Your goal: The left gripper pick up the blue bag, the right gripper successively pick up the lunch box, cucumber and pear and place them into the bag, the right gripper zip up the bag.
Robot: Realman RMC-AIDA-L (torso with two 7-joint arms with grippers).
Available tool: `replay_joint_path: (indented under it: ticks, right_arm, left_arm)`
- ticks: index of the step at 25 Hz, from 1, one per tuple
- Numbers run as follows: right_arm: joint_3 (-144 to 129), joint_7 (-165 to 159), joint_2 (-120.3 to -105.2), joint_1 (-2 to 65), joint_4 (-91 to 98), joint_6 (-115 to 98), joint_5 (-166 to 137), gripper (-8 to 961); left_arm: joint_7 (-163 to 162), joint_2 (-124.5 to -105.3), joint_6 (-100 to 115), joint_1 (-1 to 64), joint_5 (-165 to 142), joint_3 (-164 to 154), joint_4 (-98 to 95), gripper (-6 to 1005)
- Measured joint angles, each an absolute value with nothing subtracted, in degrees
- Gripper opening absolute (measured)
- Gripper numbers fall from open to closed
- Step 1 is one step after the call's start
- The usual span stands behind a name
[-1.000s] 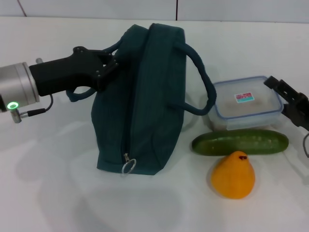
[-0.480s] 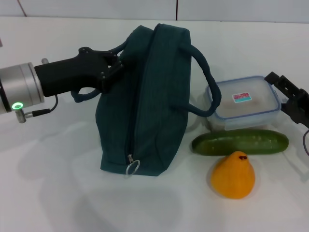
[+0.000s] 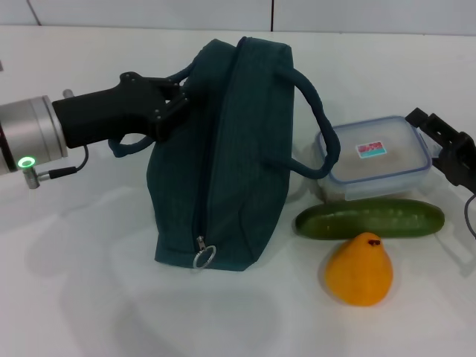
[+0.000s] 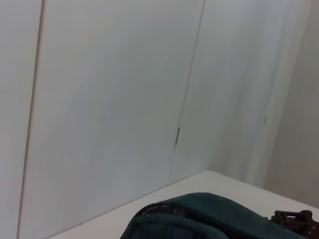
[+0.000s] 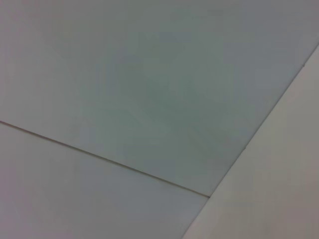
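We count one pear [image 3: 358, 269] nearest the bench's [image 3: 74, 297] front edge, one cucumber [image 3: 370, 219] behind it, one lunch box [image 3: 375, 159] beyond, and one blue bag [image 3: 227, 156] mid-bench — barely shifted since half a second ago. The left gripper [image 3: 176, 105] is clamped on its handle. The right gripper [image 3: 439, 141] touches the box's right end; grip unclear. Only the left wrist view shows the bag's top [image 4: 209, 219] against the wall.

The blue bag [image 3: 223, 156] stands zipped shut, its near handle at the left gripper [image 3: 175, 104]; the lunch box [image 3: 375, 158], lid on, lies just beside the right gripper [image 3: 439, 145]; the cucumber [image 3: 370, 219] lies alongside its front; the pear [image 3: 358, 270] sits nearest.
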State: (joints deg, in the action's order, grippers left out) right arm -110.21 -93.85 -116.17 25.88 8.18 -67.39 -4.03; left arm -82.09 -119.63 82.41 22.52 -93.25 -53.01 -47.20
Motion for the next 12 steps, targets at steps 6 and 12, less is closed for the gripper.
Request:
replay_joint_path:
  ticks: [6, 12]
  right_arm:
    - [-110.1, -93.5, -116.18, 25.7, 8.2, -67.3, -3.4, 614]
    - [-110.0, -91.7, -116.18, 25.5, 8.2, -67.3, -2.8, 371]
  left_arm:
    - [-82.1, -119.61, 82.3, 22.5, -93.2, -52.9, -47.2, 43]
    - [-81.6, -119.61, 82.3, 22.5, -93.2, -52.9, -47.2, 42]
